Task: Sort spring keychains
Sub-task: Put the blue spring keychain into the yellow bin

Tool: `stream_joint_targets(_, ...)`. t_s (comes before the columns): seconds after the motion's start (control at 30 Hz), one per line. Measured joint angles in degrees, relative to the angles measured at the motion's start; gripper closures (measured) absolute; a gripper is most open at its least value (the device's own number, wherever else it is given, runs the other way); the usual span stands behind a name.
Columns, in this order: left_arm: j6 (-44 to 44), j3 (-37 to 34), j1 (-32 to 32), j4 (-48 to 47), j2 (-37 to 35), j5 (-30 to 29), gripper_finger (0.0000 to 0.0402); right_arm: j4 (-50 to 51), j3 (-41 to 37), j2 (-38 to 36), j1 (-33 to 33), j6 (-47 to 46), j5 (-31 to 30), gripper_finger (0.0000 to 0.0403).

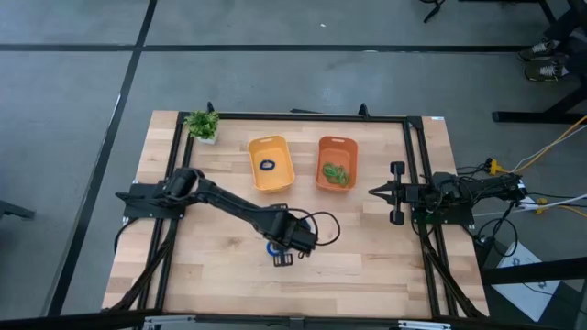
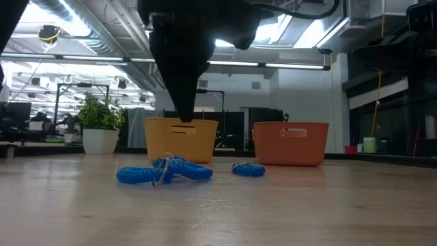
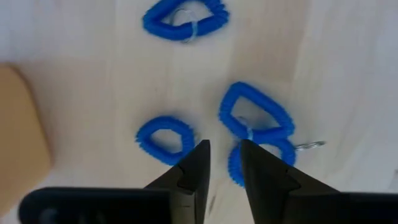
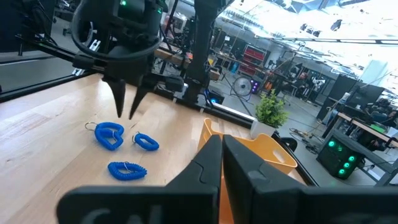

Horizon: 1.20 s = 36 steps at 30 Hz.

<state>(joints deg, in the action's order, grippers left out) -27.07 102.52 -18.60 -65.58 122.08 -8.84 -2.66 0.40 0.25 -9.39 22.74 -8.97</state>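
Observation:
Several blue spring keychains lie flat on the wooden table near its front middle: one (image 3: pixel 185 18) apart, one (image 3: pixel 165 138) beside my fingers, and two overlapping (image 3: pixel 255 115). My left gripper (image 3: pixel 224 144) hangs over them, pointing down, open, with nothing between its fingers and clear of the coils (image 4: pixel 127 116). One more blue keychain (image 1: pixel 267 165) lies in the yellow bin (image 1: pixel 255 180). Green keychains (image 1: pixel 336 173) lie in the orange bin (image 1: pixel 322 147). My right gripper (image 4: pixel 222 148) waits shut at the table's right side (image 1: pixel 376 192).
The two bins stand side by side at the table's far middle. A small potted plant (image 1: pixel 202 125) sits at the far left corner. A dark frame rail (image 1: pixel 303 116) runs around the table. Bare wood lies left and right of the keychains.

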Motion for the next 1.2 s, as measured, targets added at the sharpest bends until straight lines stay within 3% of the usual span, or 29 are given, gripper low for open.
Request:
stream_joint_targets(0.47, 0.6, 0.0, 1.5, -2.4, 1.9, -0.6, 0.0219, 0.0, 0.0, 0.0, 0.0, 0.0, 0.0, 0.0387)
stream_joint_targets(0.77, 5.2, 0.0, 0.6, -3.3, 5.1, -6.2, 0.0216, 0.0, 0.0, 0.0, 0.0, 0.0, 0.0, 0.0387)
stream_joint_targets(1.2, 3.9, 0.0, 0.9, -5.4, 5.9, -5.8, 0.0224, 0.0, 0.0, 0.0, 0.0, 0.0, 0.0, 0.0387)
